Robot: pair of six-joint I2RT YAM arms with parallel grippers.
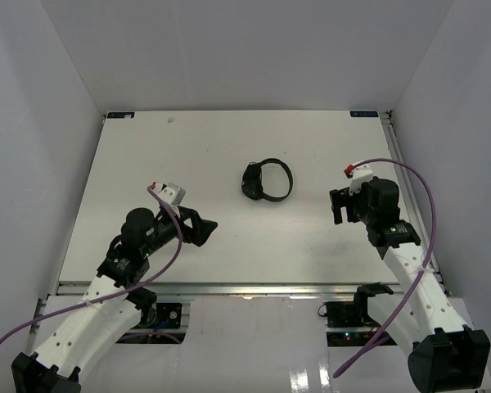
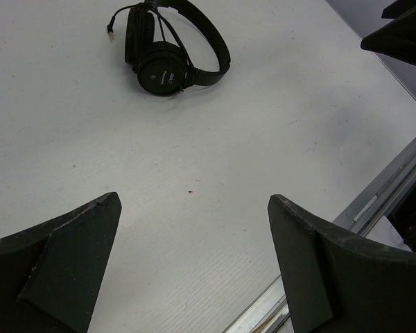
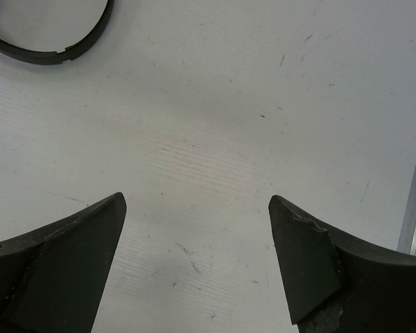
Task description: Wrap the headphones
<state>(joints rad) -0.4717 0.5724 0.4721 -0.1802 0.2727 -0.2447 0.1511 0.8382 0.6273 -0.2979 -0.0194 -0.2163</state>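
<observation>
I see the headphones [image 1: 252,181] lying about mid-desk [image 1: 229,139], a little toward the far edge, earcups folded together and the thin cord bunched close against them. My left gripper [image 1: 206,230] hovers nearer the near edge, jaws spread wide, grasping nothing. My right gripper [image 1: 340,206] sits toward the right edge, likewise released, well apart from the headphones.

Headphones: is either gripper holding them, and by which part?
Nothing is held. Left gripper and right gripper stand open and empty; the headphones lie untouched on the table.
</observation>
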